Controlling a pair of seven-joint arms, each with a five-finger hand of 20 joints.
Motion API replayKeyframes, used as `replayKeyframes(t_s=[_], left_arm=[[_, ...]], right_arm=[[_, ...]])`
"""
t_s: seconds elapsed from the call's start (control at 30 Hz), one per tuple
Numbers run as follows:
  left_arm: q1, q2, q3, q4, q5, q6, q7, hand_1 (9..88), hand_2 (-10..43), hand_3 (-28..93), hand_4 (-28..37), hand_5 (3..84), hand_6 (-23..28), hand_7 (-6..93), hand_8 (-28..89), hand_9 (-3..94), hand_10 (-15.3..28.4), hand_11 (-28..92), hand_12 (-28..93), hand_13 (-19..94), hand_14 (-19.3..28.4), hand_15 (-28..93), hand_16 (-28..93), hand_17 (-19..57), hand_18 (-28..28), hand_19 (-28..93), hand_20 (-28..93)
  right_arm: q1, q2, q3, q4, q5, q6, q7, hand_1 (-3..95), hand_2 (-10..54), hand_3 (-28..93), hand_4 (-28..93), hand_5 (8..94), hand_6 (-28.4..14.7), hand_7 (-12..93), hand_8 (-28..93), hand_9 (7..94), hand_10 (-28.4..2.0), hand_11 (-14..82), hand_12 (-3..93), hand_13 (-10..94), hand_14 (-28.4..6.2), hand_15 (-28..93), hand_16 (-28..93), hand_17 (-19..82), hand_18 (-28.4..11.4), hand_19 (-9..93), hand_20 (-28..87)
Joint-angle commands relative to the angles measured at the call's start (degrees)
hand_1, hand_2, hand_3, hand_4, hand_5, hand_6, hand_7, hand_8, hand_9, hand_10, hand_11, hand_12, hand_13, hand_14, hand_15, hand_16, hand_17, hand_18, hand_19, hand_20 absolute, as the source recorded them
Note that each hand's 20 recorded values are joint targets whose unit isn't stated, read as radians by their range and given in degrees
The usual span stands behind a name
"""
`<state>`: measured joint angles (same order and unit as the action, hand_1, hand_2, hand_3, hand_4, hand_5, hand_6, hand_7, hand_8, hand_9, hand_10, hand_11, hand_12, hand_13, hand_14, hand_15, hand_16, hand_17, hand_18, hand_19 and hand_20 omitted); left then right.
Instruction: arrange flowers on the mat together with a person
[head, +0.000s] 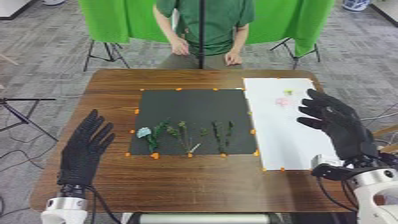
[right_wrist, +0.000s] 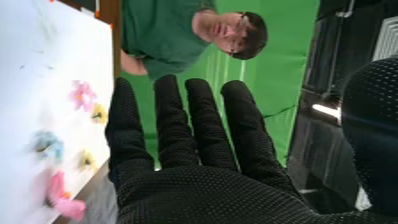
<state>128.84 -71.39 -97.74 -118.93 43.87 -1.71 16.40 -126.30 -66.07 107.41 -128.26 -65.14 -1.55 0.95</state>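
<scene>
Left hand (head: 81, 159): fingers extended, grasping nothing, left of the mat. Dark mat (head: 191, 106): on the table. Blue flower (head: 144, 132): mat's near left part. Green stems (head: 182, 134): right of it, long axes roughly near-to-far; pale stem (head: 195, 148), far end slanted right. White sheet (head: 289, 137): beside the mat; pink flower (head: 282, 101), facing unclear. Right hand (head: 340, 125): spread, empty, at sheet's right edge.
</scene>
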Motion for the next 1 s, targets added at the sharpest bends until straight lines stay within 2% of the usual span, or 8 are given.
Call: replayKeyframes(t_s=[0.03,0.1,0.23,0.27,0.4,0.7,0.87,1.0], left_arm=[[-0.1,0.21,0.43,0.94,-0.34,-0.82,-0.82,27.4,-5.1,67,-28.3,28.3,3.0,14.0,-9,19.6,9.3,15,14,18,12.5,17,6,-11.2,21.1,38,8],[-0.1,0.31,0.49,0.98,-0.29,-0.78,-0.76,27.4,-5.1,67,-28.3,28.3,3.0,13.9,-9,19.7,9.3,15,14,18,12.4,17,6,-11.2,21.1,38,9],[-0.1,0.53,0.26,1.09,-0.45,-0.8,-1.58,27.3,-5.0,67,-28.3,28.4,3.1,13.9,-9,19.7,9.3,15,14,18,12.4,17,6,-11.2,21.1,38,9],[-0.1,0.59,0.3,1.09,-0.83,-0.77,-1.46,27.3,-5.1,67,-28.3,28.4,3.1,13.8,-9,19.7,9.2,15,14,18,12.4,17,6,-11.2,21.1,38,9],[-0.1,0.9,0.5,1.15,-0.65,-0.69,-0.95,27.1,-5.1,67,-28.3,28.5,3.1,13.7,-9,19.7,9.3,15,14,18,12.4,17,6,-11.1,21.1,38,9],[-0.4,0.75,0.56,1.59,-0.35,-1.88,-1.11,27.3,-5.0,67,-28.3,29.1,3.3,13.5,-9,20.3,9.4,15,14,18,12.4,17,6,-11.2,21.2,38,9],[-0.4,0.59,0.62,1.52,-0.66,-1.34,-0.73,27.3,-4.9,67,-28.3,29.2,3.4,13.4,-9,20.3,9.5,15,14,18,12.4,17,6,-11.2,21.1,38,9],[-0.2,0.36,0.52,1.49,-0.57,-1.72,-0.99,27.2,-4.9,67,-28.3,29.2,3.4,13.3,-9,20.3,9.6,15,14,18,12.4,17,6,-11.1,21.0,38,9]], right_arm=[[-3.1,-3.3,2.9,-0.6,-0.7,-2.5,-1.6,19.0,-8.3,82,-25,35.2,-5.9,13,-9,34.8,-14.1,9.8,21.8,29,-12.0,14,32,8,-21.3,43,26],[-3.1,-2.9,2.8,-0.6,-0.8,-1.6,-1.9,18.8,-8.3,83,-25,35.2,-6.0,13,-9,34.5,-14.0,9.8,21.7,29,-12.0,15,31,8,-21.3,43,26],[-3.2,-3.4,4.1,-0.5,-0.8,-2.8,-1.8,18.9,-8.4,83,-25,35.2,-6.0,13,-9,34.2,-13.9,9.9,21.7,29,-11.9,16,31,8,-21.4,44,27],[-3.3,-3.2,4.0,-0.6,-1.0,-2.2,-1.9,18.9,-8.4,83,-26,35.3,-6.1,13,-9,34.2,-13.9,9.9,21.7,29,-11.9,16,31,8,-21.3,44,27],[-3.1,-3.1,3.6,-0.5,-1.1,-1.6,-1.7,18.9,-8.3,83,-25,35.8,-6.1,13,-9,34.3,-14.1,10.1,21.6,30,-12.3,16,30,8,-21.4,44,27],[-2.6,-1.7,1.0,-0.4,-1.2,0.5,-0.5,19.6,-7.7,83,-26,36.5,-6.3,14,-9,34.0,-14.0,10.2,21.3,30,-12.3,17,28,8,-21.4,45,26],[-1.7,-0.9,-0.3,0.0,-1.4,2.0,0.1,19.5,-7.8,83,-26,36.6,-6.3,14,-10,33.8,-14.0,10.3,21.4,30,-12.1,18,28,8,-21.4,45,26],[-1.5,-0.6,-0.6,0.1,-1.4,2.6,0.4,19.5,-7.7,83,-26,36.8,-6.3,14,-10,33.8,-14.1,10.3,21.4,30,-12.2,18,28,8,-21.4,45,26]])
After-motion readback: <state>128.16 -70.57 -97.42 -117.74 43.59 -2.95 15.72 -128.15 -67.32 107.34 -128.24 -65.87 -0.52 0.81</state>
